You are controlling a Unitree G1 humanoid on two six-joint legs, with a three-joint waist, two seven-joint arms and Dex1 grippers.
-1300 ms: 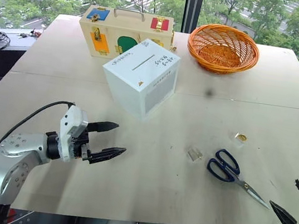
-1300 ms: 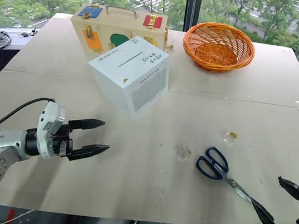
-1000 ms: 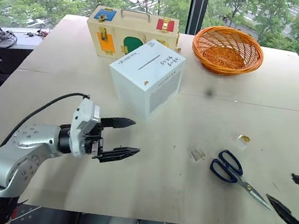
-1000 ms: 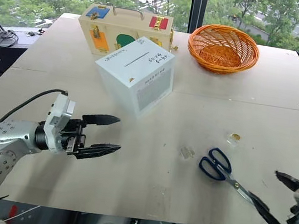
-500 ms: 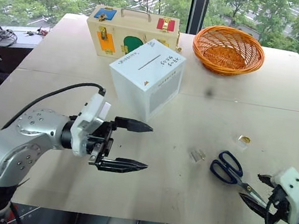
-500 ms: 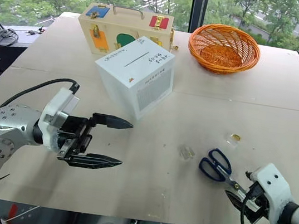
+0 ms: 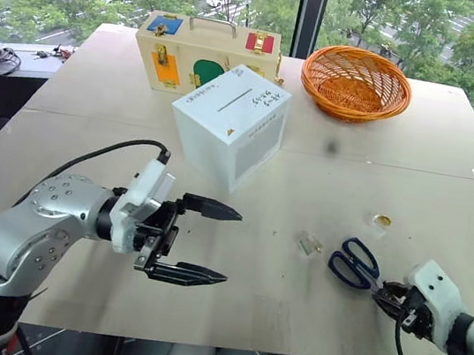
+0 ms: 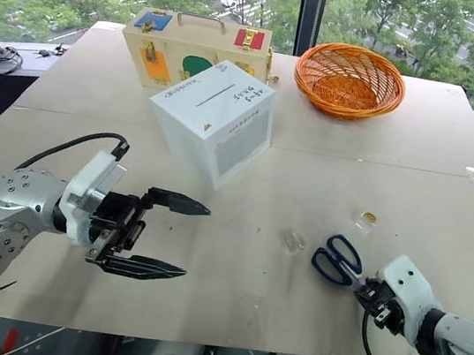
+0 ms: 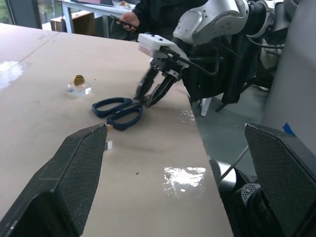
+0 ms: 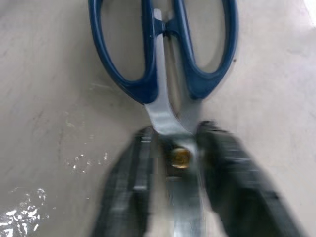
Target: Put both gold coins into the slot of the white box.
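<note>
Pale wood forms the tabletop, where the white box sits turned corner-on, its slot running diagonally toward the far right. The left tool hangs spread wide, level, well short of the box. The right tool pinches the scissors at the pivot, handles pointing away from it. One of the gold coins lies beyond the handles.

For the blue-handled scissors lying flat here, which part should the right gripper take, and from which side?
At the blades near the pivot, from the blade end. The scissors lie flat and closed, their loops pointing away, so the narrow metal shank fits between the fingers of the right gripper, which already straddle the pivot screw there. Judging by shape alone, the loops look too wide.
</note>
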